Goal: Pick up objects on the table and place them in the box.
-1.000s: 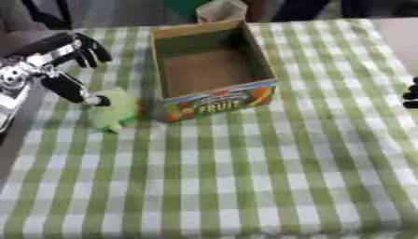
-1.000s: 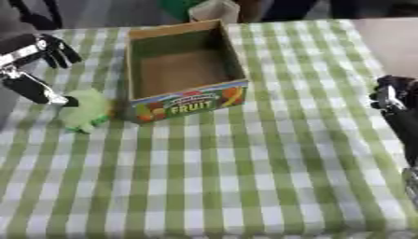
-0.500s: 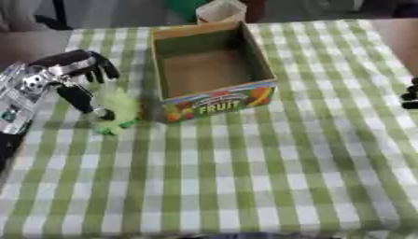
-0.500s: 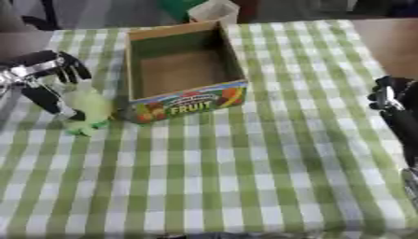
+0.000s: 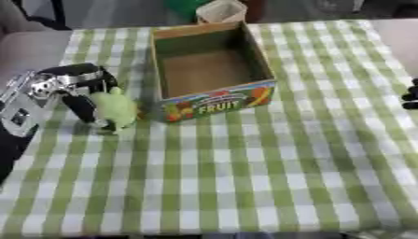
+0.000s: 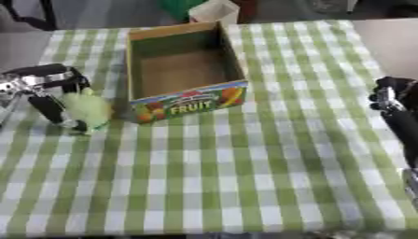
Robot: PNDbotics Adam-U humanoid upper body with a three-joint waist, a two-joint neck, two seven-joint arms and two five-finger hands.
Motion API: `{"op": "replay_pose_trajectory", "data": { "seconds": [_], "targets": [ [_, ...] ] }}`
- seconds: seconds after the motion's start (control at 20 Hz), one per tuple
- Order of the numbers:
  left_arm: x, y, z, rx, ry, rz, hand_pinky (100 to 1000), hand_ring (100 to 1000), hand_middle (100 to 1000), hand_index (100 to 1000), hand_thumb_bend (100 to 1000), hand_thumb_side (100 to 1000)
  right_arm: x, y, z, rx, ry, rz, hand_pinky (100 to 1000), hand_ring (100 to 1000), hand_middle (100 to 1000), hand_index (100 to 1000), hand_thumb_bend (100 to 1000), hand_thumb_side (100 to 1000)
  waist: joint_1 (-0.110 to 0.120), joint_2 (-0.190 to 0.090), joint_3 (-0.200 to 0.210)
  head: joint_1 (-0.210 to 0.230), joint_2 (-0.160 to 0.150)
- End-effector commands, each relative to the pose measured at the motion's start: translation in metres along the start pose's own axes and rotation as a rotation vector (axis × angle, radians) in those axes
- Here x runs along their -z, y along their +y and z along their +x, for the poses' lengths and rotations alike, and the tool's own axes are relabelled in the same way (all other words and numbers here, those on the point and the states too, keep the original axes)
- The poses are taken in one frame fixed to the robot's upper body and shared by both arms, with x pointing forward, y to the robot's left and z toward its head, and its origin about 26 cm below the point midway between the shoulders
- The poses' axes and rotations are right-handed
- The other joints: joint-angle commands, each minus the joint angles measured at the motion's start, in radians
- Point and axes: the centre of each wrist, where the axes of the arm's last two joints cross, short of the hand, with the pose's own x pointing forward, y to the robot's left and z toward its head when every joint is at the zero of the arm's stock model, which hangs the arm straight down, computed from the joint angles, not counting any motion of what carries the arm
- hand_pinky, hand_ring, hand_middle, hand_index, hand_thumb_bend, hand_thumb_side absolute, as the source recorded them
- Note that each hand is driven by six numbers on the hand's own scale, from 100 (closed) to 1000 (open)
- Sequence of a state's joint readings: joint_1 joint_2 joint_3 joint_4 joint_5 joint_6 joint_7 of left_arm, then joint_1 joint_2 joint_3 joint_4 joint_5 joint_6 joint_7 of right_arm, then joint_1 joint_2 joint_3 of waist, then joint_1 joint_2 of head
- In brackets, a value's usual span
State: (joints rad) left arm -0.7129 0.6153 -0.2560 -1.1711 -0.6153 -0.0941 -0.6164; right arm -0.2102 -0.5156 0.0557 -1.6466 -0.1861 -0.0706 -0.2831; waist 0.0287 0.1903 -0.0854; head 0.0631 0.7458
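Observation:
A pale green soft toy (image 5: 117,108) stands on the checked cloth just left of the cardboard box (image 5: 216,101) marked FRUIT. The box holds nothing. My left hand (image 5: 72,86) is against the toy's left side. Its thumb (image 5: 81,108) is low beside the toy and its fingers (image 5: 100,76) are bent over the toy's top, not closed around it. The toy rests on the table. At the right edge my right hand (image 6: 393,101) sits idle, fingers relaxed, far from both the toy and the box.
A green-and-white checked cloth (image 5: 245,168) covers the table. A beige container (image 5: 221,10) and something green (image 5: 184,5) stand beyond the far edge, behind the box. The cloth's left edge lies close to my left arm.
My left hand has come down, from apart from the toy to touching it, with its fingers now over the top. The right hand stays put.

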Motion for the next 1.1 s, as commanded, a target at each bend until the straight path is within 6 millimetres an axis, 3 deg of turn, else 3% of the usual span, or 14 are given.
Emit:
{"op": "replay_pose_trajectory", "data": {
  "seconds": [0.05, 0.25, 0.7, 0.9, 1.1],
  "targets": [
    [-0.007, 0.014, 0.001, 0.045, 0.016, 0.046, 468, 281, 229, 343, 441, 124, 0.004, -0.006, 0.007, -0.019, -0.027, -0.002, 611, 618, 562, 662, 100, 513, -0.002, -0.017, 0.001, 0.003, -0.007],
    [-0.012, 0.024, 0.009, 0.049, -0.017, 0.088, 438, 232, 165, 286, 421, 125, 0.004, -0.006, 0.007, -0.019, -0.028, -0.003, 611, 618, 562, 662, 100, 512, -0.003, -0.017, 0.001, 0.002, -0.009],
    [-0.032, 0.1, 0.058, 0.131, -0.109, 0.362, 440, 238, 171, 297, 427, 116, 0.004, -0.006, 0.007, -0.021, -0.023, 0.002, 611, 618, 562, 662, 100, 511, -0.005, -0.023, 0.001, 0.003, -0.008],
    [-0.019, 0.117, 0.083, 0.165, -0.124, 0.464, 447, 254, 187, 312, 440, 107, 0.004, -0.005, 0.007, -0.019, -0.023, 0.01, 610, 618, 562, 662, 100, 513, -0.006, -0.024, -0.004, 0.009, -0.01],
    [0.011, 0.114, 0.099, 0.186, -0.109, 0.5, 459, 275, 207, 331, 458, 100, 0.005, -0.002, 0.008, -0.014, -0.025, 0.022, 610, 618, 562, 662, 100, 514, -0.004, -0.023, -0.018, 0.017, -0.015]
  ]
}}
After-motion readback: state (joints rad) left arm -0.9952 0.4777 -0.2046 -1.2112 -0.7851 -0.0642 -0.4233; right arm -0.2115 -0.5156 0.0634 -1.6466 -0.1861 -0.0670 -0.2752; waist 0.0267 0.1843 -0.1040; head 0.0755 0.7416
